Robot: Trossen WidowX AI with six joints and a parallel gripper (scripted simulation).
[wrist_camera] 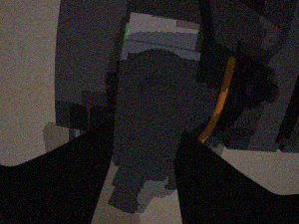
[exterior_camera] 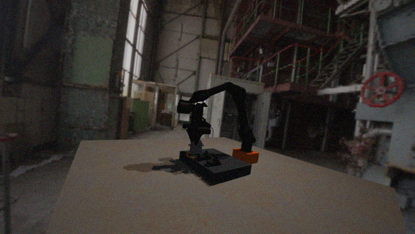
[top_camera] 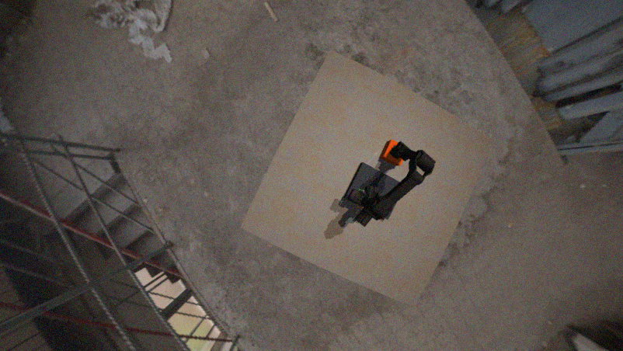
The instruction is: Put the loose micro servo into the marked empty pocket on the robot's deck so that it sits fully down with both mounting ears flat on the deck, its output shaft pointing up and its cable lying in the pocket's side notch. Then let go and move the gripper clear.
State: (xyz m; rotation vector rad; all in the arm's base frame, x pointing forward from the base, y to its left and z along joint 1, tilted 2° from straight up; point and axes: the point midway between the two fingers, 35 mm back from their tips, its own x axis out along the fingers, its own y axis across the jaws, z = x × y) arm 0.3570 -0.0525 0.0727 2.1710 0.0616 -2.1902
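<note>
Looking down from the wrist: two dark fingers at the bottom edge, clamped on the micro servo [wrist_camera: 153, 127], a dark grey block reaching from between them toward 12 o'clock. Orange cable [wrist_camera: 220, 103] curving along its 3 o'clock side. Beyond, at 12 o'clock, the pale pocket [wrist_camera: 161, 37] with a green mark on its 9 o'clock edge, set in the dark deck [wrist_camera: 82, 42]. From the exterior view: claw [exterior_camera: 196, 146] pointing straight down over the deck's far-left corner, servo tip near the surface; contact cannot be told. Deck resting on the tan tabletop [exterior_camera: 145, 203]. Orange arm base [exterior_camera: 245, 156] beside the deck at 2 o'clock.
</note>
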